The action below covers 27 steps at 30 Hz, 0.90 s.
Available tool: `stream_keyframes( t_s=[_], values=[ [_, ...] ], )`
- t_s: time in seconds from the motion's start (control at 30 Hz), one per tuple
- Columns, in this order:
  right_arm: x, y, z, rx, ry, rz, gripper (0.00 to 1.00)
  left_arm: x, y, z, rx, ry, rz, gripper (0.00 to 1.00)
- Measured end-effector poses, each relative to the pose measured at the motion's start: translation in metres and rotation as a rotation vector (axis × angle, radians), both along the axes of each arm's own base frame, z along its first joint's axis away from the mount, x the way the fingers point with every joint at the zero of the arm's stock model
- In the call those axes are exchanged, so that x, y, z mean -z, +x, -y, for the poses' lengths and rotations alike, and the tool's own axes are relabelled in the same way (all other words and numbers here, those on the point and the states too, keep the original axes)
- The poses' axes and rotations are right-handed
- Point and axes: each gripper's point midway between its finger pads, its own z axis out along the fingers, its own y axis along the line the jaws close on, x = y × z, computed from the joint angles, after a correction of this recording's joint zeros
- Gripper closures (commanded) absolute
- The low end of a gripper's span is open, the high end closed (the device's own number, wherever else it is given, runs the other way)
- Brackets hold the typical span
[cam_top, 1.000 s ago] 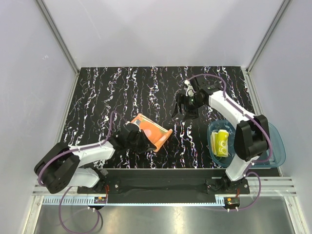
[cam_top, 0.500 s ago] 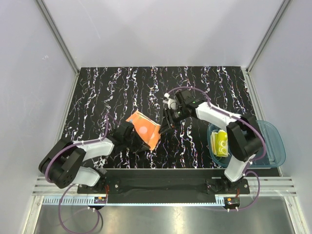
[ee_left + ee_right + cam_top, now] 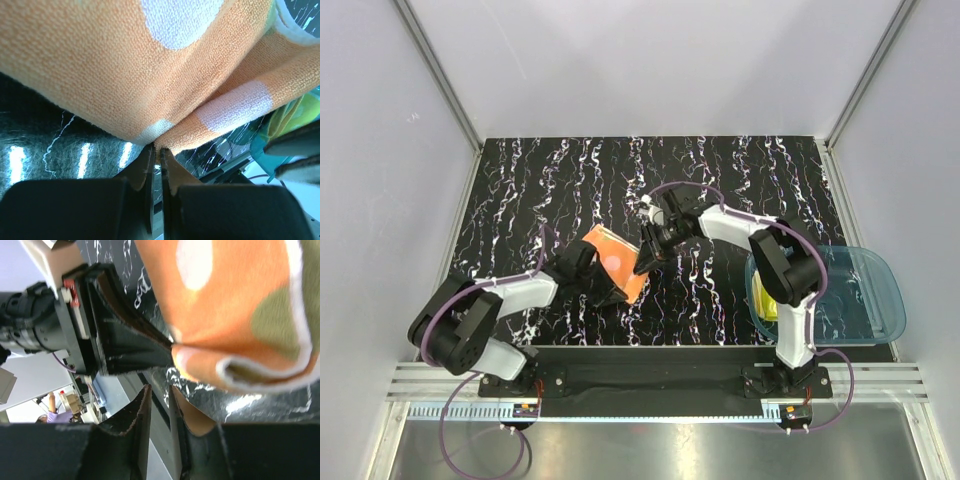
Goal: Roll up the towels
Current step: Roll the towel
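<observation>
Top view: right pincer (image 3: 642, 262) has swung from mid-worktop (image 3: 520, 190) to the orange polka-dot towel (image 3: 613, 262), meeting the left pincer (image 3: 605, 290) there; a two-arm fold looks near. Yellow towel (image 3: 764, 307) in blue tray (image 3: 875, 290)

Left wrist: left pincer clenched on towel fold (image 3: 165, 140)

Right wrist: right pincer's jaws narrowed, towel edge (image 3: 235, 375) just beside; grip cannot be told

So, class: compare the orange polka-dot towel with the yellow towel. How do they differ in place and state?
The orange towel lies on the dark table, pinched by the left gripper, while the yellow towel lies in the blue tray, mostly hidden behind the right arm. The orange one has pale dots; none show on the yellow one. Both are small soft cloths.
</observation>
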Motion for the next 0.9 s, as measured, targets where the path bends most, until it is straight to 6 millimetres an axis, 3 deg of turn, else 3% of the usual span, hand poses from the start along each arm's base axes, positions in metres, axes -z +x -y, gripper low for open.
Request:
stream_keyframes(
  t_s=[0.2,0.43,0.53,0.7,0.83,0.9],
  values=[
    [0.019,0.019,-0.013,-0.018,-0.006,0.000,0.74,-0.001,0.001,-0.001,0.017,0.010,0.001,1.00],
    [0.051,0.018,-0.010,-0.029,-0.041,-0.058,0.75,0.000,0.002,-0.005,0.024,0.023,-0.005,0.98],
    [0.051,0.020,-0.009,-0.027,-0.021,-0.069,0.75,-0.001,0.001,-0.006,0.028,0.028,-0.004,0.89],
    [0.056,0.024,-0.004,-0.016,-0.006,-0.097,0.78,-0.008,0.001,-0.015,0.046,0.089,0.009,0.58],
    [0.057,0.025,-0.002,-0.014,0.003,-0.117,0.78,-0.020,0.003,-0.031,0.049,0.193,0.052,0.44],
    [0.057,0.025,-0.002,-0.015,0.002,-0.117,0.78,-0.028,0.004,-0.041,0.054,0.299,0.094,0.42]
  ],
)
